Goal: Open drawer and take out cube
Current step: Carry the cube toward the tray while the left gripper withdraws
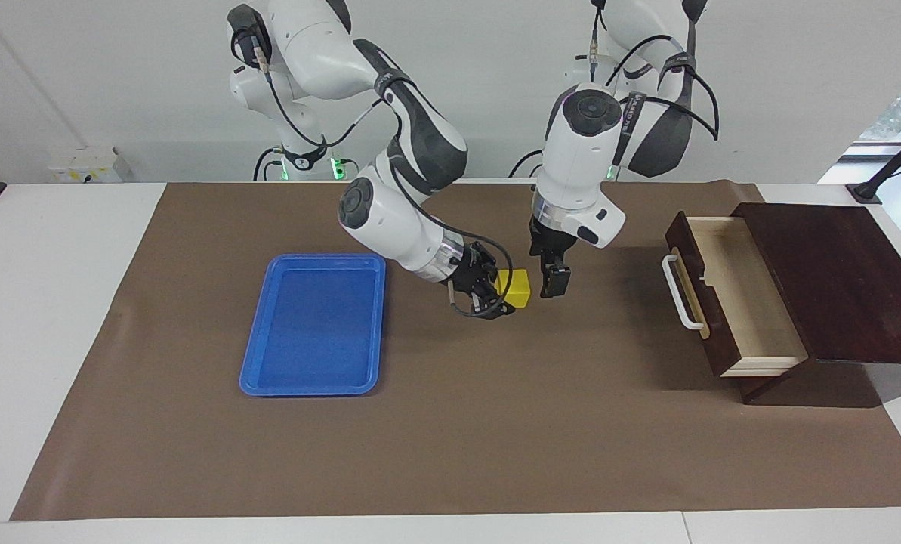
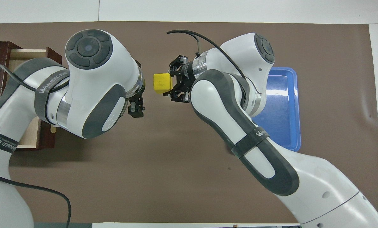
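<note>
Brown-matted counter [image 1: 450, 453], drawer [image 1: 729, 291] open. Yellow cube [image 1: 513, 288] clamped in right hand [image 1: 495, 296] (mid-air), just beside left hand [image 1: 552, 281], fingers wide, empty; blue tray [image 1: 314, 325] toward right arm's end.

A robotics lab is showing here: two white Franka arms [image 1: 420, 151] are standing at a white table [image 1: 57, 302] bearing a brown mat [image 1: 458, 438], against bare walls.
</note>
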{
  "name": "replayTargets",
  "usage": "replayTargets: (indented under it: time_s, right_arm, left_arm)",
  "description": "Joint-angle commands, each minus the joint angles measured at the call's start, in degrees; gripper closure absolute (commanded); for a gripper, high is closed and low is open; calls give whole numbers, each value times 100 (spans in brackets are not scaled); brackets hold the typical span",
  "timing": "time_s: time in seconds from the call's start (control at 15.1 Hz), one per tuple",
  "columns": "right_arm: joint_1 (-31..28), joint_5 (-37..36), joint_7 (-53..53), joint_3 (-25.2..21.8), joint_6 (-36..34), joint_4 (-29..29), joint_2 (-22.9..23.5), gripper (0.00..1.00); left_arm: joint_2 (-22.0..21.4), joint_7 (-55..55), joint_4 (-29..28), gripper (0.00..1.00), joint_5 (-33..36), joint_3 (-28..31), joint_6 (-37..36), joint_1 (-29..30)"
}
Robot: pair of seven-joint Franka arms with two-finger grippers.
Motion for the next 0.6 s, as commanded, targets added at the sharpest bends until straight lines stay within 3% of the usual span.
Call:
replayTargets:
  time_s: [0.0,0.33,0.53]
  right_arm:
    - [-496,-132,-304,17,-469,-24,-46,100]
    - [-1788,-132,-1525,8,-1050,-550,-239,100]
    - [-2351,-124,-2342,8,-1121,-1208,-450,100]
  left_arm:
    - [-163,370,-96,0,-1,114,-72,11]
    - [-163,1327,-140,0,113,141,-37,616]
    - [-338,1725,-568,0,831,141,50,881]
